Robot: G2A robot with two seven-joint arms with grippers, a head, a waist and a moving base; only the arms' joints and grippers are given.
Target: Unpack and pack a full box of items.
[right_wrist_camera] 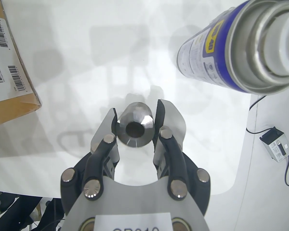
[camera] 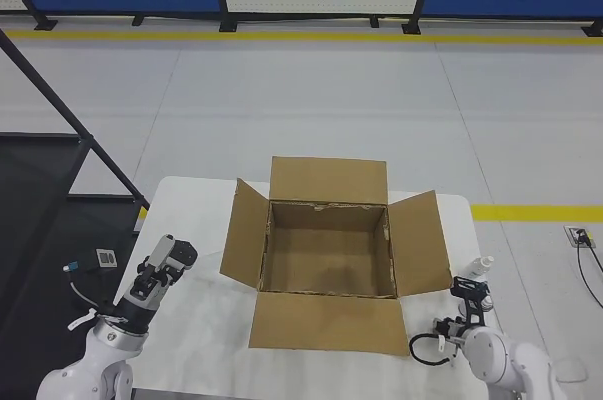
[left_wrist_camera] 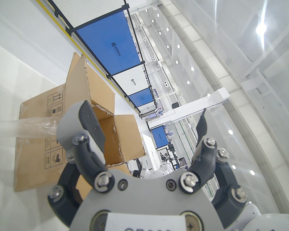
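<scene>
Brown cardboard box (camera: 328, 250), four flaps folded outward, standing at mid-worktop (camera: 196, 320). Left tool (left_wrist_camera: 144, 108): fingers spread wide, grasping nothing, beside the box. Right tool (right_wrist_camera: 137, 108): opening around a short metal cylinder (right_wrist_camera: 134, 117), near an upright spray can (right_wrist_camera: 219, 54) whose nozzle is cut off at the frame edge.

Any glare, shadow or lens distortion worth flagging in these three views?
Left wrist view: ceiling lights flare into streaks, and straight panel frames bow. Right wrist view: bright highlight on the metal cylinder in the right gripper. Top view: the box floor has a dark patch.
</scene>
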